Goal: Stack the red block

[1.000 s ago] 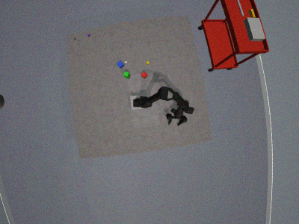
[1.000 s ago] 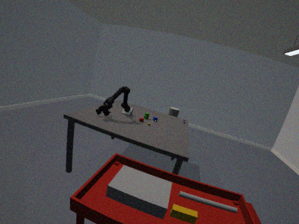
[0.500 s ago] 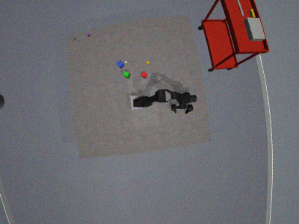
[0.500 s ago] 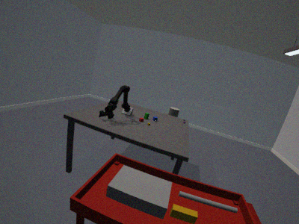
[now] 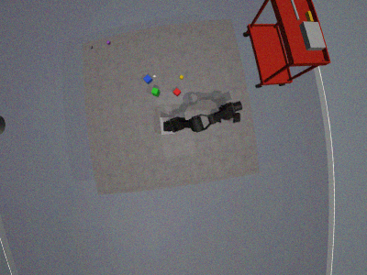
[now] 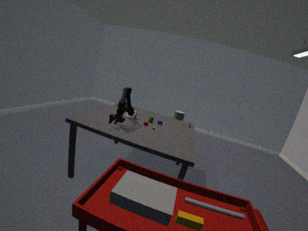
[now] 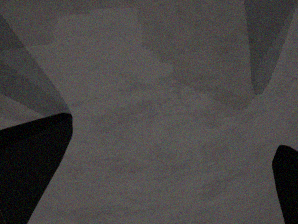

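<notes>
Right now my gripper (image 5: 237,111) hangs low over the table (image 5: 138,174) with its fingers spread wide — nothing between them, only bare tabletop below. Farther off, well apart from me, the red block (image 5: 177,92) sits on the table beside the green tower (image 5: 155,92) — with the blue block (image 5: 148,79) just beyond.

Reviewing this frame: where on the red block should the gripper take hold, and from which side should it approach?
From above, I'd judge. The red block is a small cube lying flat on the table, apart from the green tower and the yellow piece, so open fingers can straddle two opposite side faces. The gripper is open, empty and off to one side.
</notes>
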